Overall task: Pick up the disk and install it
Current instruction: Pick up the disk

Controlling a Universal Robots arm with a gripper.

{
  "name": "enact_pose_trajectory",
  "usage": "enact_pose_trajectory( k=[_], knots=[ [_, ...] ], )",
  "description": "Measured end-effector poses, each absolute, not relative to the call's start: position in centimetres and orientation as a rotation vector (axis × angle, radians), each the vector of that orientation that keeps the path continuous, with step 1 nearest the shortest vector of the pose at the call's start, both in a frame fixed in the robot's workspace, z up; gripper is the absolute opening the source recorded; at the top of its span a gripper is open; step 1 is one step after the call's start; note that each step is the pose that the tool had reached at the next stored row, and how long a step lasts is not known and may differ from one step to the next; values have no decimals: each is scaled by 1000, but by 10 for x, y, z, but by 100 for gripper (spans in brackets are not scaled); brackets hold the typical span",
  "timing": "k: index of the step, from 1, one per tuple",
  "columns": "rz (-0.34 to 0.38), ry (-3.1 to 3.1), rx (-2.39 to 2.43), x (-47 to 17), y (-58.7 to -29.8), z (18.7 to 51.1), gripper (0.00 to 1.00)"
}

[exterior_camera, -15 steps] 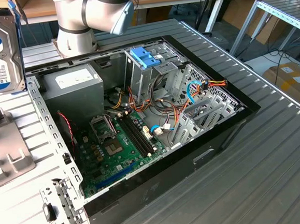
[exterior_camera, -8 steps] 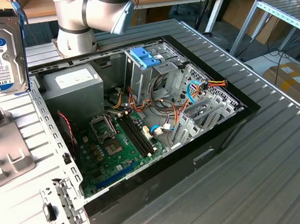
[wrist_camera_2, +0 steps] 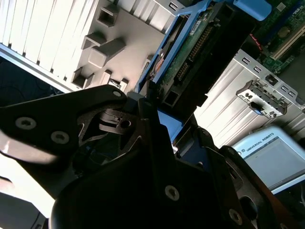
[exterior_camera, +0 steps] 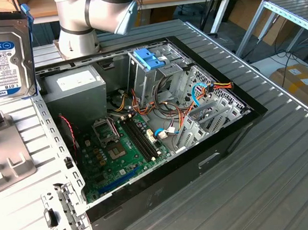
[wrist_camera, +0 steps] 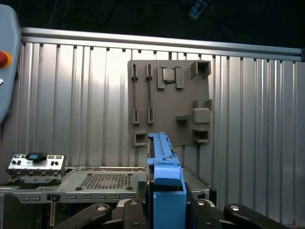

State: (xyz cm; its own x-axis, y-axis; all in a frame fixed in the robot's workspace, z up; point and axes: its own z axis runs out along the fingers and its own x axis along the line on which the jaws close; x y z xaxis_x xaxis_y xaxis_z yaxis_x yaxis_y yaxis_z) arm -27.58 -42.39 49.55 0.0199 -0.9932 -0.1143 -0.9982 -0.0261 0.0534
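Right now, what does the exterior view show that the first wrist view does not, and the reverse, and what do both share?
Exterior view: the inside of the open black computer case, with its green motherboard and grey power supply box, and the labelled flat face of the disk, a hard drive in a light-blue plastic carrier.
First wrist view: the disk edge-on, with the black gripper shut on it, and a round red button.
Both: the disk, the grey moulded fixture plate and the ribbed aluminium table.

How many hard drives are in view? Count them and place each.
1: the disk, held in the pincer, at the exterior view's left. Others may hide inside the computer case.
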Motion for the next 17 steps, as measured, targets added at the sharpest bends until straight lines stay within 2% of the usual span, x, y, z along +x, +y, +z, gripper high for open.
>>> enact_pose_trajectory(
  k=[17],
  knots=[
    [185, 2163, -2213, -264, -439, 495, 37]
  ],
)
